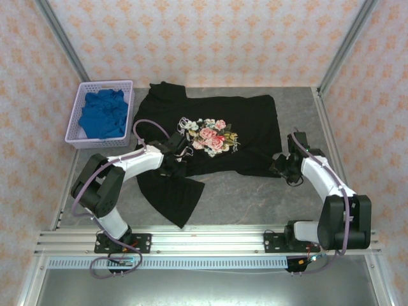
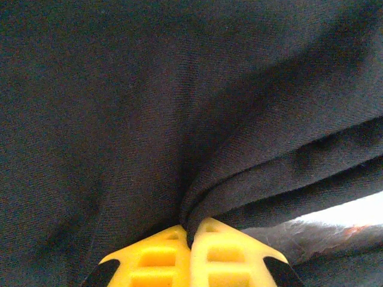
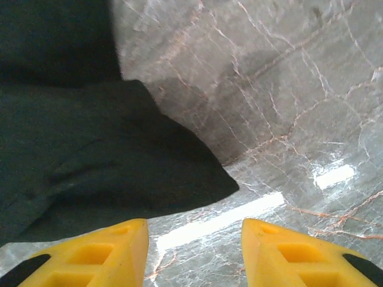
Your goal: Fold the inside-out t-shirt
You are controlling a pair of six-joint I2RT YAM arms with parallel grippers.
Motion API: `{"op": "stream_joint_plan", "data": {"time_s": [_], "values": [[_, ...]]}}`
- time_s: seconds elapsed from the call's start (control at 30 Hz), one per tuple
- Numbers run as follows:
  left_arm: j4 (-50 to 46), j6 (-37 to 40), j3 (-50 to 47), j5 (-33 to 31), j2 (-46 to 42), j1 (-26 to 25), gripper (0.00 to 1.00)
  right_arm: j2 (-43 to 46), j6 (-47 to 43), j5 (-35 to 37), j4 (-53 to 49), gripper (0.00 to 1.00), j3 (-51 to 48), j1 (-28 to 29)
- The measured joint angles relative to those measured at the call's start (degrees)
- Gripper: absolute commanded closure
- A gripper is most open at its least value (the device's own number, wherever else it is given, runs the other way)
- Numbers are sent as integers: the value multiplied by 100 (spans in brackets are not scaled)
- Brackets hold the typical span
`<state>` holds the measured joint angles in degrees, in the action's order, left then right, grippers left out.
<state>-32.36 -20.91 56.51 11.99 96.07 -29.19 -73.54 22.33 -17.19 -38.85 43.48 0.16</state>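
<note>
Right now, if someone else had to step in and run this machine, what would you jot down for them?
Left fingers: shut, pinching a fold of the black t-shirt.
Right fingers: open, nothing between them, just beside a shirt corner on the table.
Shirt: spread loosely across the table, flower print facing up.
Done: no tidy fold yet.
To do: fold it.
Blue cloth sits in the basket.

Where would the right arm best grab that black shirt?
The pointed corner of the shirt, lying flat just ahead of the open right fingers. Come low from the right along the table: the tip juts out free, so one finger can slide under.
</note>
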Motion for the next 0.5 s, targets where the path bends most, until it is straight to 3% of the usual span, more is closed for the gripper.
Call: {"op": "stream_joint_plan", "data": {"time_s": [0.5], "values": [[2, 0, 0, 7, 0, 0, 100, -848, 256, 243, 789, 52, 455, 170]]}}
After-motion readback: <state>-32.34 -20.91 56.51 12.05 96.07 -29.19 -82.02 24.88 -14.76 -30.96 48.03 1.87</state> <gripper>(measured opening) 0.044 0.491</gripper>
